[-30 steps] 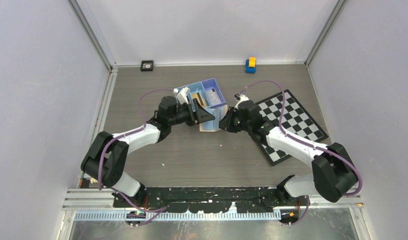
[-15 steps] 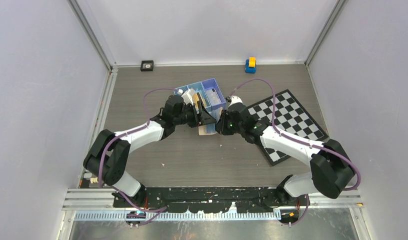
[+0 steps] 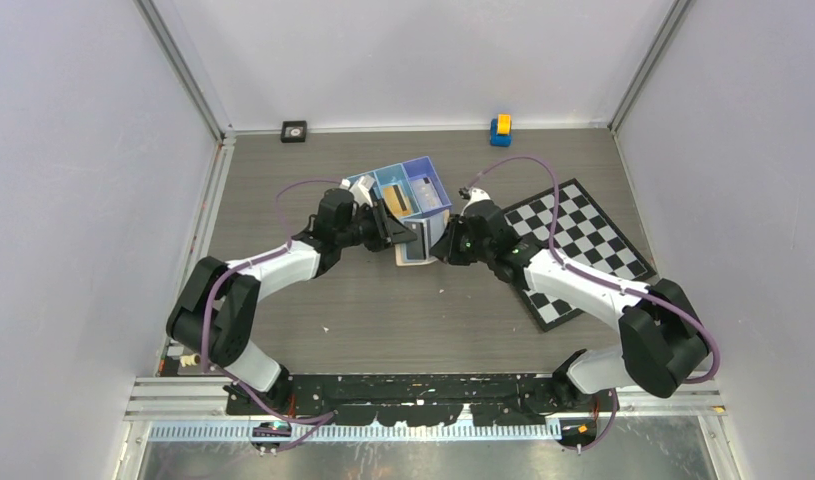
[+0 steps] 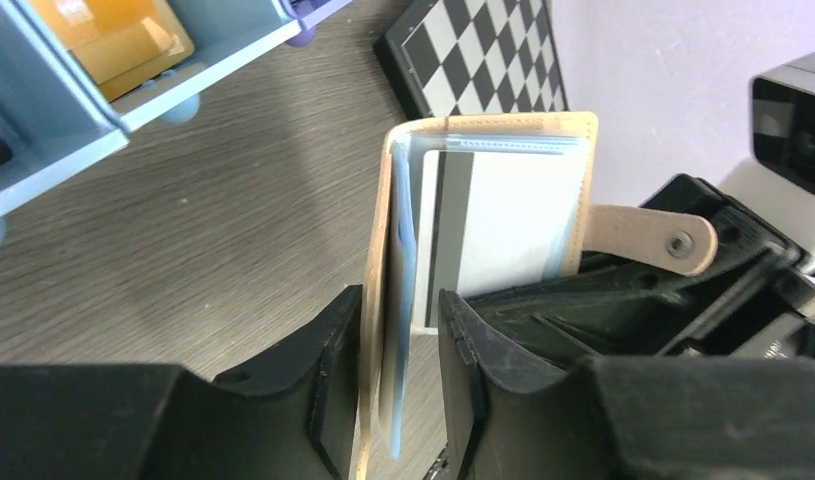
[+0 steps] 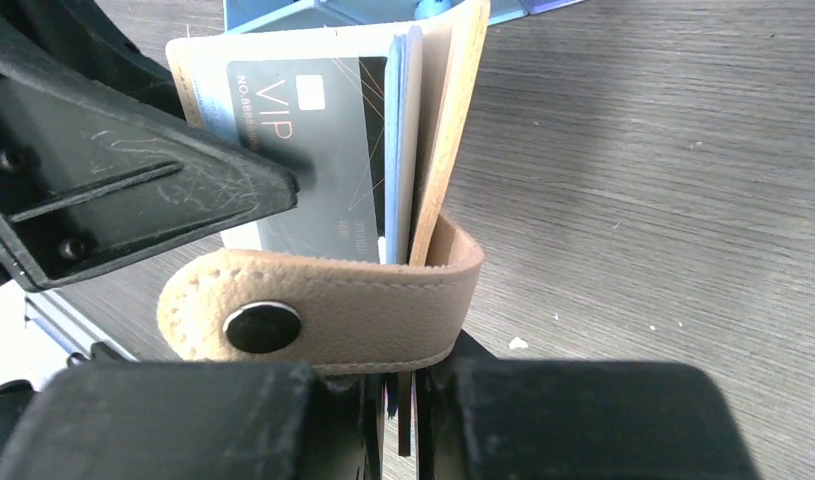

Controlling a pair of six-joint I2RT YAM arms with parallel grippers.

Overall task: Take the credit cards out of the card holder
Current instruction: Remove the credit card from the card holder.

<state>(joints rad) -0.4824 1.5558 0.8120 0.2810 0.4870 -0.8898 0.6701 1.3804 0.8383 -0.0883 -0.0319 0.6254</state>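
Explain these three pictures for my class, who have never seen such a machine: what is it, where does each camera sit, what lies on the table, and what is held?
The machine is a left arm and a right arm, robot arms bolted to the near edge of a table, each ending in a two-finger gripper. The wide picture looks down from above; the other two come from cameras on the wrists. On the table lie a blue tray with an orange card in one compartment, a chessboard and a small yellow-and-blue toy. Between the arms, the right gripper clamps a tan card holder, held open, and the left gripper is closing on it. A dark card marked VIP sits inside it.
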